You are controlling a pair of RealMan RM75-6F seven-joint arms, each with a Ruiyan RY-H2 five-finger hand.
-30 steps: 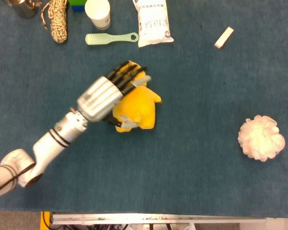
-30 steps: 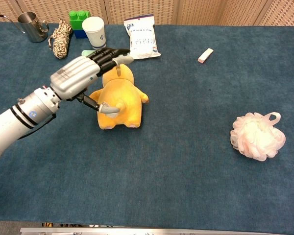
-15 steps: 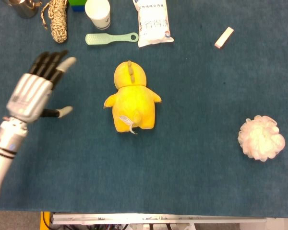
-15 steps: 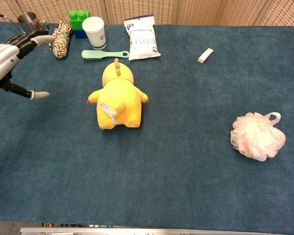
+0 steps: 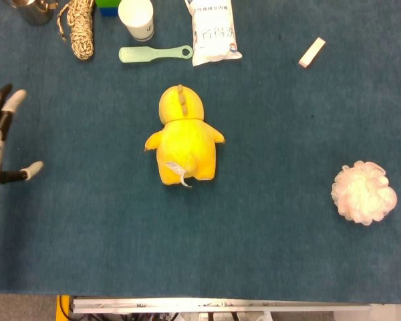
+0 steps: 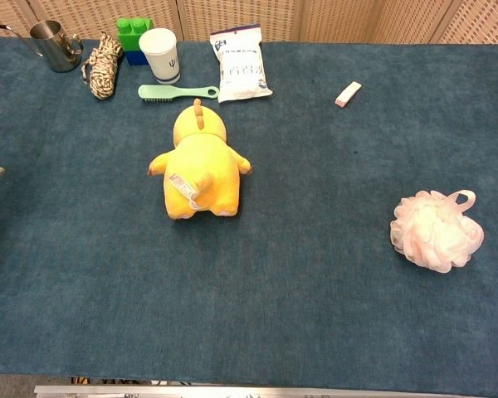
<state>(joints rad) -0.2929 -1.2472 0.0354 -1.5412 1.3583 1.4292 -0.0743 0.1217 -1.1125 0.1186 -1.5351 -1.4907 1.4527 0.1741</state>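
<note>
Your left hand point(image 5: 0, 144) sits at the far 9 o'clock edge of the head view, fingers spread with the thumb out to the side and nothing in them; only fingertips show at the edge of the chest view. Your right hand is not in either view.

The yellow plush toy point(image 5: 184, 142) lies face down near the middle of the bench point(image 5: 274, 254), its head toward 12 o'clock and a white tag at its lower end, well apart from the hand.

Beyond its head, toward 12 o'clock, the green brush point(image 5: 154, 53) lies close by, with the paper cup point(image 5: 136, 17), the white packet point(image 5: 214, 32) and the coil of rope point(image 5: 79, 27) behind it. The white pouf point(image 5: 364, 192) sits well off at 3 o'clock.

The risks as I judge them: a reach in from 9 o'clock that comes low could shove the soft toy sideways rather than cup it. Overshoot toward 12 o'clock and your fingers may catch the brush or tip the cup. The plush is squashy, so a shallow hold could slip.
</note>
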